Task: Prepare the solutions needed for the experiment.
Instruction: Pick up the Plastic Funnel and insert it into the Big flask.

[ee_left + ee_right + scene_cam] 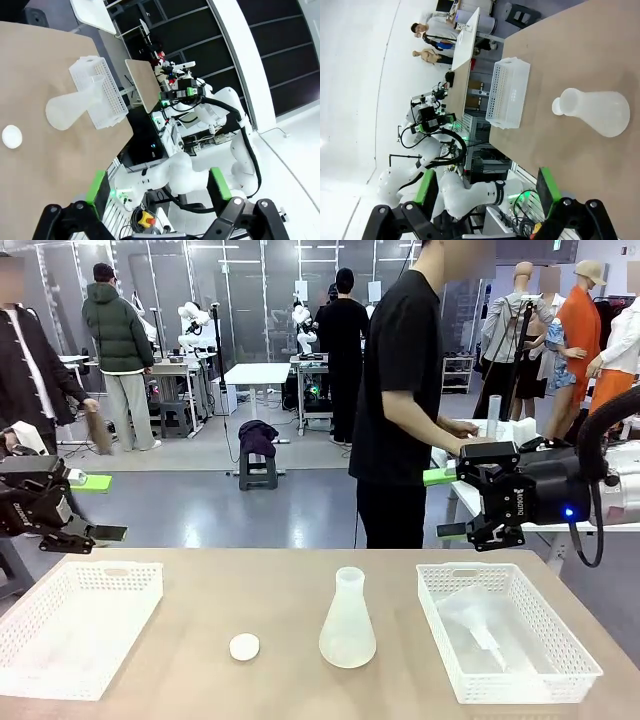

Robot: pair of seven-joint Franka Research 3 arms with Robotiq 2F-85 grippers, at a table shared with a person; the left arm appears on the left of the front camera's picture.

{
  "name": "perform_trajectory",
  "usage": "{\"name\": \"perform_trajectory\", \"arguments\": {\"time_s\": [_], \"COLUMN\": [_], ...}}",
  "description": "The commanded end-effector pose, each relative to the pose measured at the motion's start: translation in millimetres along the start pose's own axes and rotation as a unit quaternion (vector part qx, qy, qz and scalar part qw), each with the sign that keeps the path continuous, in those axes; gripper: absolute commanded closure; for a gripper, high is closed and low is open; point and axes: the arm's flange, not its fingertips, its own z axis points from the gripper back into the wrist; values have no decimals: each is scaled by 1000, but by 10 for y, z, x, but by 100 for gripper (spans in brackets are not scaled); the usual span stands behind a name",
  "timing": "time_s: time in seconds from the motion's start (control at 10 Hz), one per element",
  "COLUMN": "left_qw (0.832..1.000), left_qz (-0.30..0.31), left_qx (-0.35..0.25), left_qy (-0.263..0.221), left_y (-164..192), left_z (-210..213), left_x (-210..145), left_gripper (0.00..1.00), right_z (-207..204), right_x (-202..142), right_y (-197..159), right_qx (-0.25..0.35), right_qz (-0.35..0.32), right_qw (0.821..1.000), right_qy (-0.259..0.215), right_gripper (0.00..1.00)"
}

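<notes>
At centre of table [290,580]: flask of the solutions [348,620] upright, white cap [244,646] at its 9 o'clock | left gripper [95,508], right gripper [447,505]: fingers apart, empty | advice: grip the narrow neck, keep it vertical.

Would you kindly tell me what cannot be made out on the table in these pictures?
Front view: whether the flask holds liquid; its frosted wall blurs the inside.
Front view: what the clear item in the right basket is; it is see-through.
Front view: the left basket, near corner cut off by the picture's left edge.
Left wrist view: what the white disc is; too small.
</notes>
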Motion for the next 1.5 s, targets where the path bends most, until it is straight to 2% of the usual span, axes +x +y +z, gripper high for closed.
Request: {"name": "perform_trajectory", "arguments": {"time_s": [0.0,0.4,0.5,0.6,0.8,0.9,1.0,1.1,1.2,1.3,1.4], "left_qw": [1000,1000,1000,1000,1000,1000,1000,1000,1000,1000,1000], "left_qz": [-8,-8,-8,-8,-8,-8,-8,-8,-8,-8,-8], "left_qx": [3,3,3,3,3,3,3,3,3,3,3], "left_qy": [-6,-6,-6,-6,-6,-6,-6,-6,-6,-6,-6], "left_y": [-85,-85,-85,-85,-85,-85,-85,-85,-85,-85,-85], "left_z": [31,31,31,31,31,31,31,31,31,31,31], "left_x": [28,28,28,28,28,28,28,28,28,28,28], "left_gripper": [0,0,0,0,0,0,0,0,0,0,0], "right_z": [9,40,156,234,236,166,80,-19,-132,-240,-311], "right_x": [3,-7,211,445,876,1013,1104,1227,1319,1393,1417], "right_y": [5,-8,-24,0,-9,-7,-2,-30,-82,-152,-217], "right_qx": [17,9,-102,-173,-304,-343,-362,-376,-406,-420,-421], "right_qz": [-9,-6,80,133,199,250,313,356,398,405,414], "right_qw": [1000,1000,991,974,926,892,854,825,784,753,741], "right_qy": [3,7,19,56,100,156,206,226,249,304,322], "right_gripper": [0,0,0,0,0,0,0,0,0,0,0]}}
